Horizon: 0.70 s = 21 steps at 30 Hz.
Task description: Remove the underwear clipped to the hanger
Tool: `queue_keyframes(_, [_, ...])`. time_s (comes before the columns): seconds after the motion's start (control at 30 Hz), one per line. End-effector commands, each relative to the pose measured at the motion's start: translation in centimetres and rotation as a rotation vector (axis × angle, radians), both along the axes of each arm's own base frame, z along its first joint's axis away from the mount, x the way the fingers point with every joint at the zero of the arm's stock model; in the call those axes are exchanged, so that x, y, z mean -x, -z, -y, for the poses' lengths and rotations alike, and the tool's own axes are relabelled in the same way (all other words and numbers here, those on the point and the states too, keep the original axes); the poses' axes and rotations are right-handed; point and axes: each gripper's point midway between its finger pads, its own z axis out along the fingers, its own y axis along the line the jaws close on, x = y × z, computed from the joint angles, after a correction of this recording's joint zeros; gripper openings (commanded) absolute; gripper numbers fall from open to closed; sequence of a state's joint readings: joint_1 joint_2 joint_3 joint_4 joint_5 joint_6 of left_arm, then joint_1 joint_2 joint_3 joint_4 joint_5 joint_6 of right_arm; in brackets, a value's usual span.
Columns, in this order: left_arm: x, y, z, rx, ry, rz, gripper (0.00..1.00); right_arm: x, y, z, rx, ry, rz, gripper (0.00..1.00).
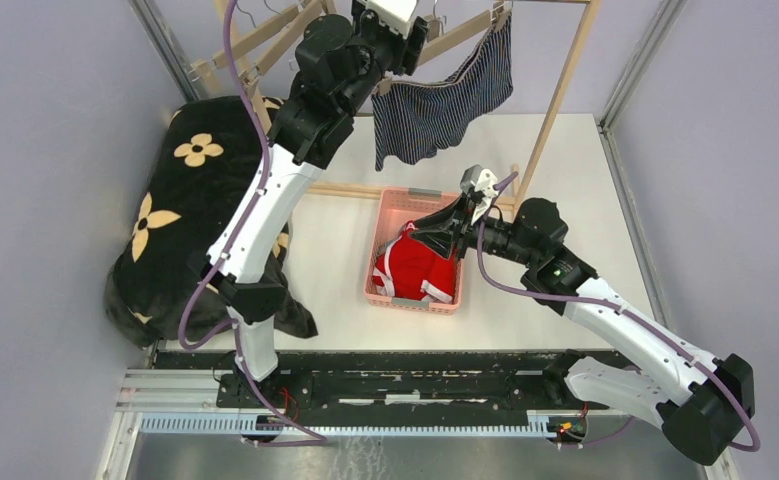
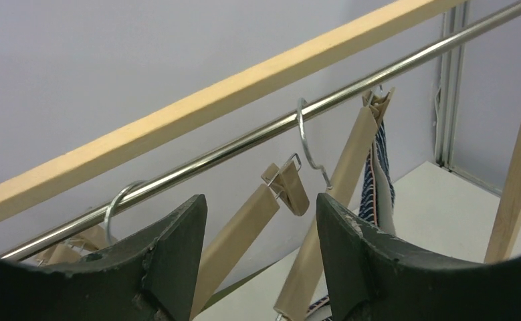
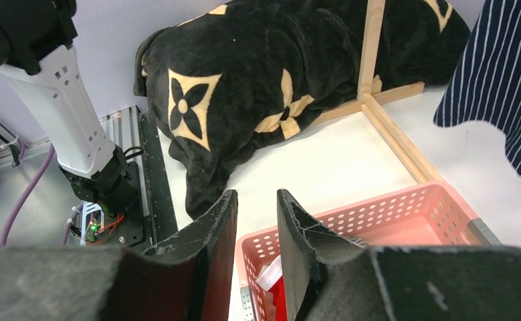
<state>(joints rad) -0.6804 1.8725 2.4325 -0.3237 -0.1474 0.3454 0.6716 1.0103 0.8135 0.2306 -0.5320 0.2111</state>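
Boxers of dark blue, thin-striped cloth (image 1: 435, 110) are dangling from both clips of the pale wooden hanger (image 1: 465, 30), yet to be freed; red white-banded briefs (image 1: 427, 270) are lying in the pink plastic basket (image 1: 385, 215). Left gripper (image 2: 261, 200) is gaping empty by the hanger; right gripper (image 3: 256, 194) is hovering slightly parted, empty.

Parted gripper (image 3: 257, 200) over pink basket (image 3: 394, 212)
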Motion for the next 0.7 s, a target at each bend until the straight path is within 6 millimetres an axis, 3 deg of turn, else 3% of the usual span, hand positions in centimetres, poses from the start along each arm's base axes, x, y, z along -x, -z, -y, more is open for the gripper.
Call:
queue_keyframes(0.0, [0.6,0.4,0.7,-0.049,0.056,-0.020,0.67,0.3,-1.8,0.2,-0.035,0.003,0.059,0.36])
queue_keyframes(0.17, [0.0,2.1,1.0,-0.099,0.056,-0.053,0.67,0.2,-1.6,0.0,-0.034,0.000,0.055,0.37])
queue_keyframes(0.4, [-0.7,3.1,1.2,-0.122,0.044,-0.055,0.66,0.3,-1.7,0.1,-0.031,-0.001,0.064,0.37])
queue_keyframes(0.67, [-1.8,2.5,-0.1,-0.092,-0.056,-0.021,0.70,0.5,-1.6,0.2,-0.022,-0.002,0.067,0.37])
